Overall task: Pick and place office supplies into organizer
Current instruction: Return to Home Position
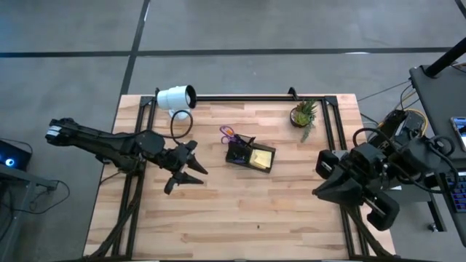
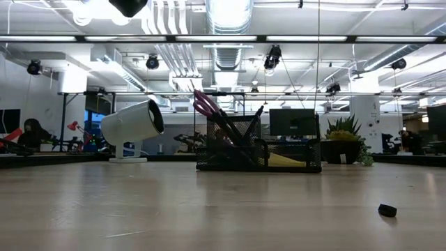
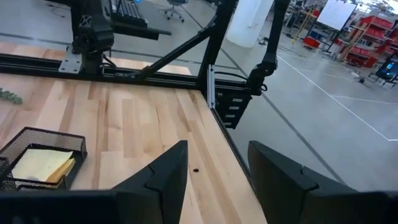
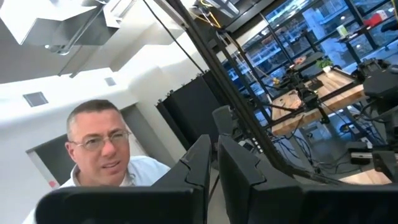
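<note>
The black mesh organizer (image 1: 250, 154) stands on the table's middle. It holds purple-handled scissors (image 1: 228, 132), dark pens and a yellow sticky-note pad (image 1: 263, 157). It also shows in the low view (image 2: 258, 146) and in the left wrist view (image 3: 38, 155). A tiny dark piece (image 2: 387, 210) lies on the bare wood toward the near edge. My left gripper (image 1: 186, 169) is open and empty above the table, left of the organizer; its fingers (image 3: 168, 174) hold nothing. My right gripper (image 4: 214, 155) is shut and empty at the table's right edge, pointing left over the table, about level.
A white cylindrical lamp-like object (image 1: 176, 97) lies at the far left with a dark cable loop (image 1: 182, 124) beside it. A small potted plant (image 1: 304, 114) stands at the far right. A black frame rail (image 1: 240, 97) runs along the far edge. A person (image 4: 109, 149) shows in the right wrist view.
</note>
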Action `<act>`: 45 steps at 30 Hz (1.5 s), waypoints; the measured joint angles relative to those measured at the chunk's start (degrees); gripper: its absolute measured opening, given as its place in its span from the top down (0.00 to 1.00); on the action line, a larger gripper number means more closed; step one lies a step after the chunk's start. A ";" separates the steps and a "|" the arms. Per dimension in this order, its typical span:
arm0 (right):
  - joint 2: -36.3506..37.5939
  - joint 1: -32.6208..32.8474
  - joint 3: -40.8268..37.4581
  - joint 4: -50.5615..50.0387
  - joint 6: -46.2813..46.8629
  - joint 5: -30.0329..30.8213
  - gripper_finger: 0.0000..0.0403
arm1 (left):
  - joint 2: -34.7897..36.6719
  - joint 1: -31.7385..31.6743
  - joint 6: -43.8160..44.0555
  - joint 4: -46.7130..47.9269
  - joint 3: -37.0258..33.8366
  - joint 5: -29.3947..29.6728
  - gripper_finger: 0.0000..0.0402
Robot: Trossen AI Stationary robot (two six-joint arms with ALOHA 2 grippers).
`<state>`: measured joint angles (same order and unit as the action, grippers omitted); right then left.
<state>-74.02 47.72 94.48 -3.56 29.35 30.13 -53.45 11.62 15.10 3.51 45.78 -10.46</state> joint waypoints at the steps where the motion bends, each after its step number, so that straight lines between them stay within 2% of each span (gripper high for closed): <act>1: 0.00 0.00 0.00 -0.02 0.01 0.00 0.94 | 0.00 0.00 0.29 0.00 0.00 -0.01 0.62; 31: 0.00 0.00 -0.02 -0.10 0.09 -0.02 0.94 | 0.02 0.00 1.39 -0.04 1.96 -0.11 0.62; 36: 0.00 0.00 -0.04 -0.83 -4.50 0.11 0.94 | 0.02 -0.02 4.04 -1.25 2.95 -2.05 0.62; 41: 0.17 0.00 -0.04 0.03 -3.04 1.55 0.94 | 0.02 -0.02 4.56 -7.26 3.01 -3.28 0.62; 43: 0.02 0.00 -0.04 1.19 -6.07 2.65 0.94 | 0.02 -0.36 5.74 -9.07 3.01 -3.49 0.62; 45: 0.02 0.00 -0.04 0.45 -11.26 0.62 0.94 | 0.17 -0.42 7.52 -9.73 3.06 -3.48 0.62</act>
<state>-74.00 47.72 94.43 -3.11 18.09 30.75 -53.28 11.20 22.62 -6.22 48.84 -13.93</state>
